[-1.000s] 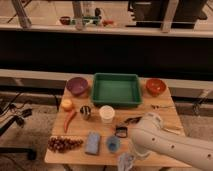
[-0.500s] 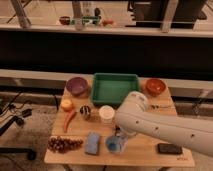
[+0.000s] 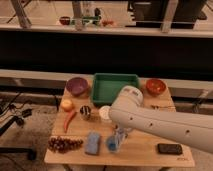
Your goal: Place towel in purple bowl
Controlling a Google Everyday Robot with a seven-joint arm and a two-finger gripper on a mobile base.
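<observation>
The towel is a folded blue pad lying flat near the table's front edge, left of centre. The purple bowl stands at the back left of the table with nothing showing in it. My gripper hangs from the big white arm and points down at the front middle of the table, just right of the towel and right above a small blue object. The arm hides the table surface behind the gripper.
A green tray stands at the back centre and an orange bowl at the back right. A white cup, a dark can, an orange fruit, a red chili, grapes and a black device lie around.
The white arm has swung from the front right corner leftward across the table. The gripper now hangs higher over the front middle, next to the towel. The towel has not moved.
</observation>
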